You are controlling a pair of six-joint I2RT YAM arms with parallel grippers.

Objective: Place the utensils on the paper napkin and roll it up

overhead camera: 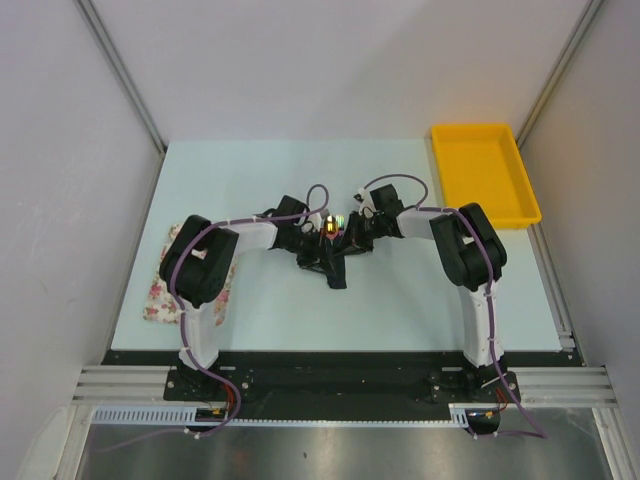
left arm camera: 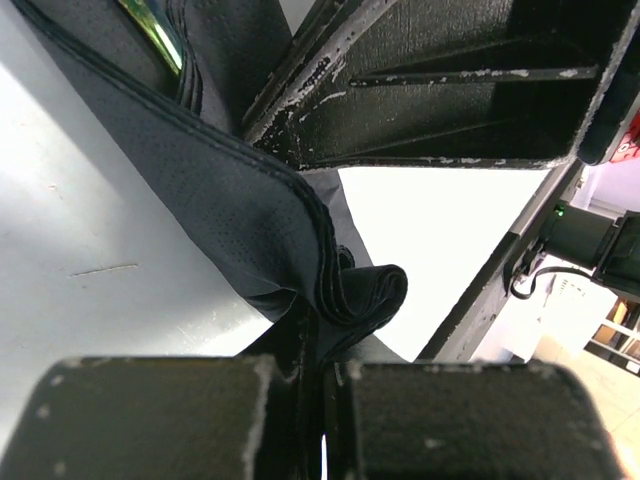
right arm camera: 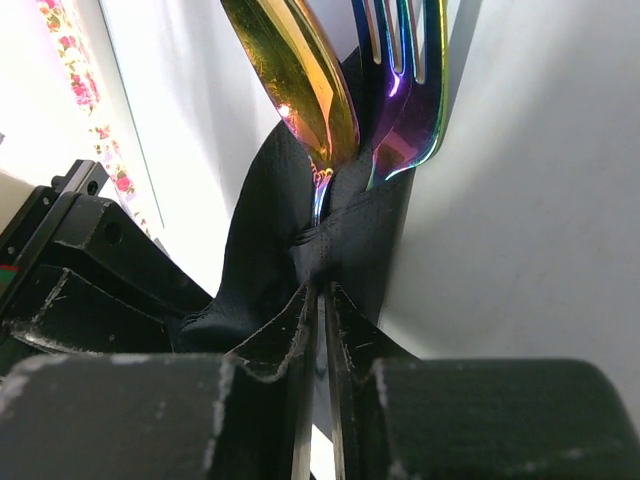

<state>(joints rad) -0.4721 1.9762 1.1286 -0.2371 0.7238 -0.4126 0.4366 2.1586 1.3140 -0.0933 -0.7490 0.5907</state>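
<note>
The black paper napkin (overhead camera: pixel 335 272) lies partly rolled at the table's middle, wrapped round the utensils (overhead camera: pixel 330 225). In the right wrist view a gold spoon (right arm camera: pixel 300 80) and an iridescent fork (right arm camera: pixel 410 90) stick out of the napkin (right arm camera: pixel 265 250). My right gripper (right arm camera: pixel 322 292) is shut on the napkin's edge just below them. In the left wrist view the napkin (left arm camera: pixel 240 190) shows a rolled end, and a gold utensil tip (left arm camera: pixel 150 30) shows at the top left. My left gripper (left arm camera: pixel 322 352) is shut on a fold of it. Both grippers, left (overhead camera: pixel 318 250) and right (overhead camera: pixel 350 240), meet over the bundle.
A pink-and-white floral mat (overhead camera: pixel 160 290) lies at the left, partly under the left arm. It also shows in the right wrist view (right arm camera: pixel 75 60). A yellow tray (overhead camera: pixel 485 175) stands at the back right. The right gripper's body (left arm camera: pixel 450 100) is close above the left gripper.
</note>
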